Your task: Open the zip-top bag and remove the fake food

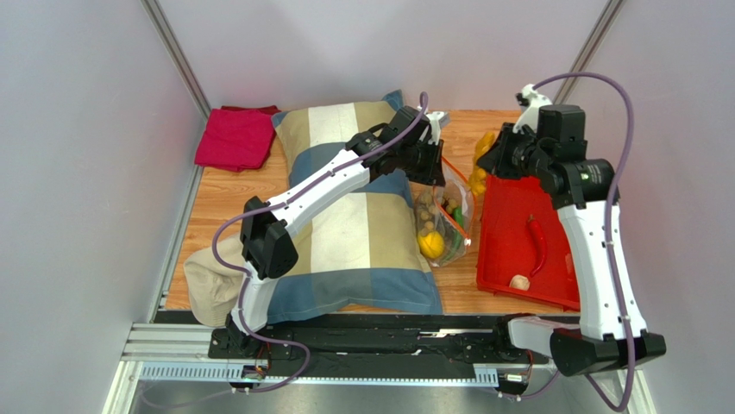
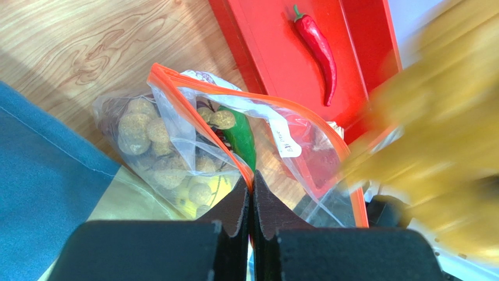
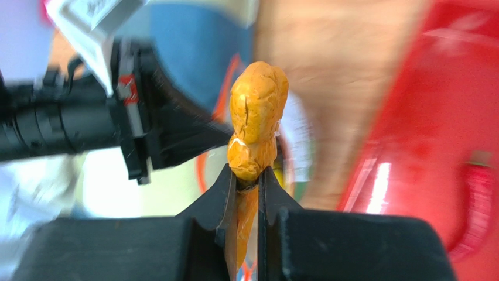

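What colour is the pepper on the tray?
Pepper: red, green stem; clearest in the left wrist view.

Soft, even light came from overhead, leaving only faint shadows beside the pillow [image 1: 362, 224]. The top view was sharp. Motion blur smeared the right wrist view and glare streaked the red tray [image 3: 433, 117]; only the orange toy food [image 3: 256, 111] looked crisp. In the left wrist view a yellow blur [image 2: 445, 146] clouded the right side, beside the sharp zip-top bag [image 2: 193, 146].

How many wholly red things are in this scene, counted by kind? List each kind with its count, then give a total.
Red plastic tray: 1
Red folded cloth: 1
Red toy chilli pepper: 1
Total: 3
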Controlling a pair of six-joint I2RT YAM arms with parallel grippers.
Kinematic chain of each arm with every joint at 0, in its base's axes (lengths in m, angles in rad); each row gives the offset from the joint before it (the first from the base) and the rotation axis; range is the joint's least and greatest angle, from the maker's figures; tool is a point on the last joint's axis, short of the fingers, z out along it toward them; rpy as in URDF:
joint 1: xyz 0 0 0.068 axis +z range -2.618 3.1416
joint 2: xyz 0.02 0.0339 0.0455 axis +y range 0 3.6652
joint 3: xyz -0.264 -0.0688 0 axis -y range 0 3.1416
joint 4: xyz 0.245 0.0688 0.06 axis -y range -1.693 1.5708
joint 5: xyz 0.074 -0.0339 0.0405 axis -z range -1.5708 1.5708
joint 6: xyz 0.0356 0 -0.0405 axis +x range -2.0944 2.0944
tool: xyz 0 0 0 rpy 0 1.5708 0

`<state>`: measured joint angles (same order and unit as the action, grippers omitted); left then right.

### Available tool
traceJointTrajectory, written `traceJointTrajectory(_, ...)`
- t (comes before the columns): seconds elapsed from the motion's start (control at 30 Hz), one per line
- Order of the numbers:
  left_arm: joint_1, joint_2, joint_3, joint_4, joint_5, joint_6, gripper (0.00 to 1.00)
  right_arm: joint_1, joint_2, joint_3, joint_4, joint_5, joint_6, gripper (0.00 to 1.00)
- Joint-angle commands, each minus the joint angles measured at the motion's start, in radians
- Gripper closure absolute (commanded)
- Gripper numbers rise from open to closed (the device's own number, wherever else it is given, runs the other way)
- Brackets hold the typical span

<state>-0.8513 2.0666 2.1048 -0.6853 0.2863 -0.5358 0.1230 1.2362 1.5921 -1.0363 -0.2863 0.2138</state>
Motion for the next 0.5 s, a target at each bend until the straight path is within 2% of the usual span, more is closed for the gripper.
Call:
traceJointTrajectory(0.0,-0.006,-0.011,0.029,0.001,-0.001,0.014,1.00,-0.006,-0.040,0.023,-0.105,0.462,0.085,1.00)
traceJointTrajectory(0.03,-0.008,-0.011,0.030,0.004,-0.001,0.014,1.00,-0.011,-0.032,0.005,-0.117,0.602,0.091,1.00)
traceJointTrajectory(0.13,-0.009,-0.016,0.029,0.006,0.001,0.017,1.00,-0.048,0.008,-0.111,-0.139,0.804,0.157,1.00)
traceJointTrajectory(0.2,-0.011,-0.017,0.029,0.009,0.001,0.017,1.00,-0.095,0.043,-0.236,-0.130,0.820,0.185,1.00)
traceJointTrajectory(0.3,-0.012,-0.017,0.031,0.010,0.007,0.017,1.00,-0.179,0.086,-0.418,-0.067,0.733,0.234,0.97)
traceJointTrajectory(0.37,-0.012,-0.016,0.032,0.012,0.010,0.016,1.00,-0.195,0.114,-0.469,-0.059,0.756,0.254,0.95)
traceJointTrajectory(0.43,-0.015,-0.016,0.034,0.013,0.008,0.019,1.00,-0.201,0.152,-0.501,-0.042,0.775,0.246,0.86)
traceJointTrajectory(0.47,-0.014,-0.016,0.034,0.015,0.011,0.019,1.00,-0.203,0.161,-0.494,-0.045,0.776,0.234,0.70)
